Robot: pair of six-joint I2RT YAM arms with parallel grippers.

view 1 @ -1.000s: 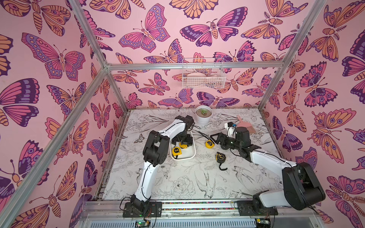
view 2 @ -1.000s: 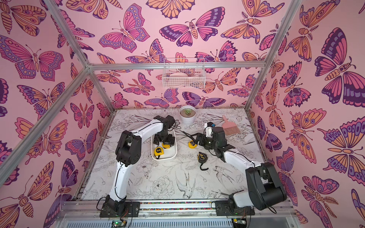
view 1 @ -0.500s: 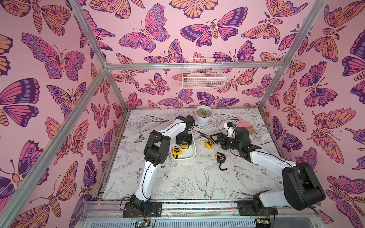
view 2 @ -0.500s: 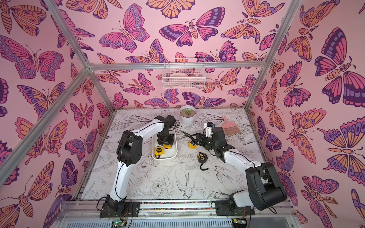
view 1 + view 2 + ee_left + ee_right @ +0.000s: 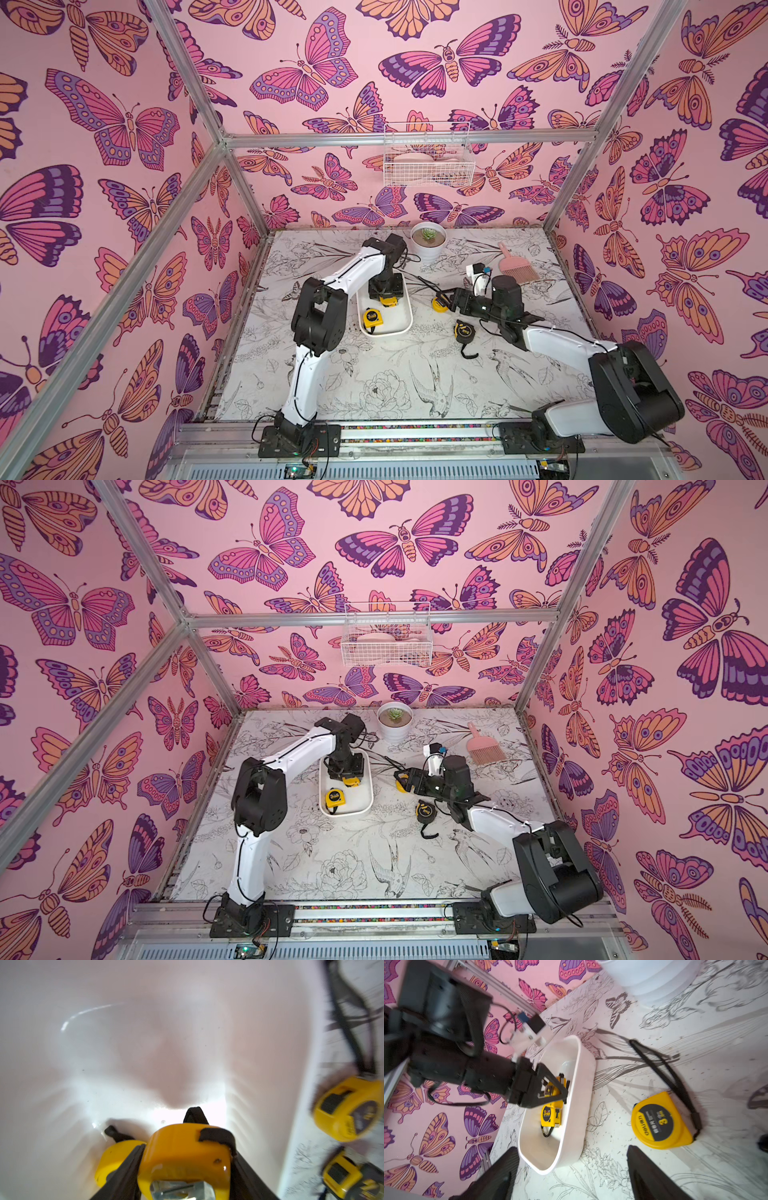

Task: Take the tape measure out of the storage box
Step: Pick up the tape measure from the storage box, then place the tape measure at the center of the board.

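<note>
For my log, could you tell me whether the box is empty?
Not empty: a loose tape measure lies in the box, and the left gripper is shut on a second tape measure.

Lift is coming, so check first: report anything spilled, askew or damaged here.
Nothing is spilled or damaged. The storage box sits flat; the left gripper is shut on one tape measure inside, a second one beside it. Two more tape measures lie loose on the table near the open right gripper, straps trailing.
</note>
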